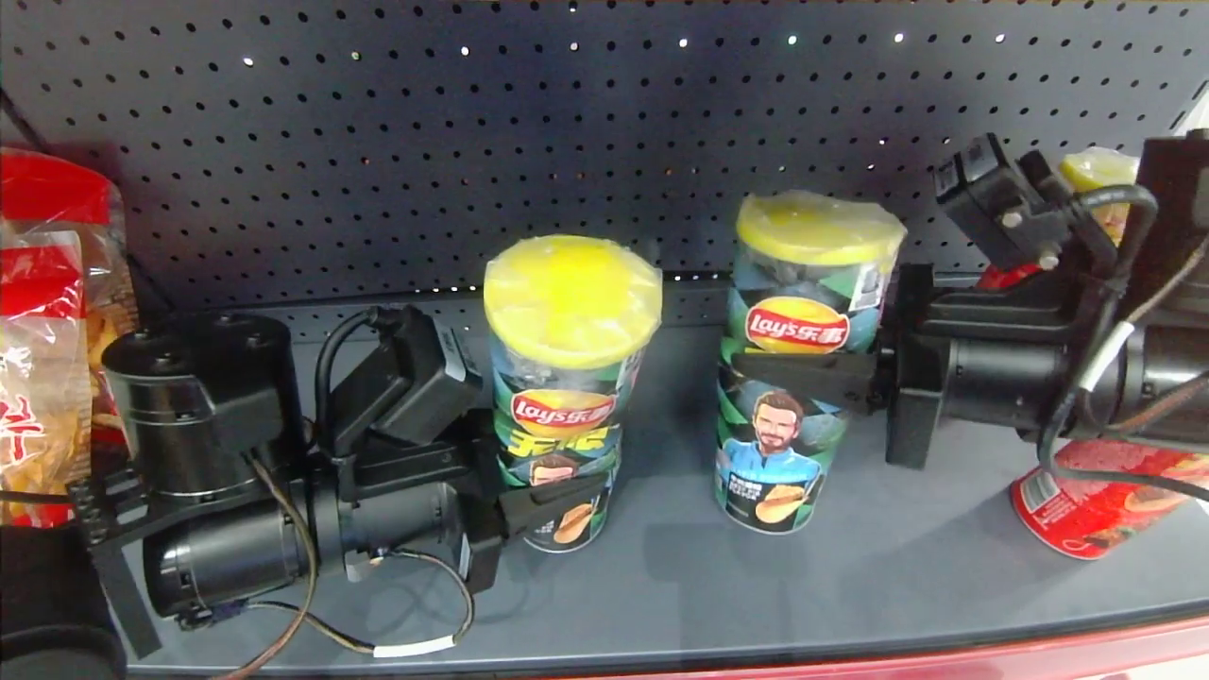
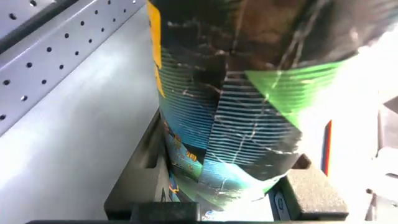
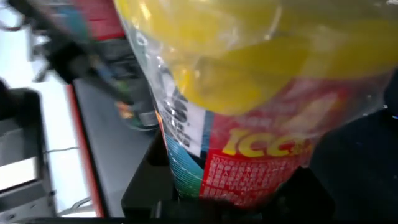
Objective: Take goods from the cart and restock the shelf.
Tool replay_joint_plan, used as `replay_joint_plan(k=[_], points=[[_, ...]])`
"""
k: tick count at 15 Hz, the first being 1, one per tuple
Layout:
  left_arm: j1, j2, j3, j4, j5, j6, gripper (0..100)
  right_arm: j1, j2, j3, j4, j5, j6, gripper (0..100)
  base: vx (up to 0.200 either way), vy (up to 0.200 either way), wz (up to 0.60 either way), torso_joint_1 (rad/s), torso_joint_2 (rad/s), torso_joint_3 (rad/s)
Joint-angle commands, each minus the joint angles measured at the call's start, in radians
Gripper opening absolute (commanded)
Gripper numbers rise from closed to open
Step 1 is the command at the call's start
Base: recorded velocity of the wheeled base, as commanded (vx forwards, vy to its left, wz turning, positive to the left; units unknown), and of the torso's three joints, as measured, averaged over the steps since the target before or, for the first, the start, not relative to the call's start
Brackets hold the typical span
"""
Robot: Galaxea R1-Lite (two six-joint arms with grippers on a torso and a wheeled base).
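Both cans are upright on the shelf point(image 1: 897, 567), their long axes vertical and parallel to the pegboard back panel point(image 1: 378, 142).

1. The left can point(image 1: 564, 411) stands well forward of the back panel. The left gripper point(image 1: 557, 491) meets it from the robot's left. Its fingers point(image 2: 314, 193) are clamped low on the body, one on the side facing the panel and one on the side facing away.
2. The right can point(image 1: 803, 321) stands closer to the back panel than the left can and apart from it. The right gripper point(image 1: 793, 373) meets it from the robot's right. Its fingers are clamped at mid-height, just below the label.
3. Both bases appear to rest on the shelf, though contact under the left can cannot be confirmed.

Governing relation: each pair of fingers lies level, crosswise to the can's vertical axis and roughly parallel to the back panel. Release therefore probably calls for opening the fingers, then drawing each arm out along that line, away from the other can.

Caution: a red can point(image 1: 1096, 510) lies on its side forward of the back panel, under the right arm. A snack bag point(image 1: 47, 331) stands beside the left arm.
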Motion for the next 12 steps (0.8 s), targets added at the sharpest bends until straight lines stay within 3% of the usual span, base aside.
replay_joint_plan(k=[1, 4, 9, 12], points=[[0.0, -0.03, 0.008, 0.0, -0.001, -0.001, 0, -0.028, 0.049, -0.06, 0.0, 0.001, 0.0, 0, 0.0, 0.0, 0.0, 0.0, 0.0, 0.0], [-0.009, -0.006, -0.004, 0.0, -0.001, -0.006, 0, -0.023, 0.103, -0.135, 0.0, 0.001, 0.0, 0, 0.0, 0.0, 0.0, 0.0, 0.0, 0.0], [-0.063, 0.105, -0.122, 0.0, -0.001, -0.009, 0, -0.019, 0.132, -0.164, 0.0, 0.002, 0.0, 0, 0.0, 0.0, 0.0, 0.0, 0.0, 0.0], [-0.139, 0.146, -0.154, -0.001, 0.034, -0.041, 0, -0.023, 0.132, -0.175, 0.0, 0.005, 0.0, 0, 0.0, 0.0, 0.0, 0.0, 0.0, 0.0]])
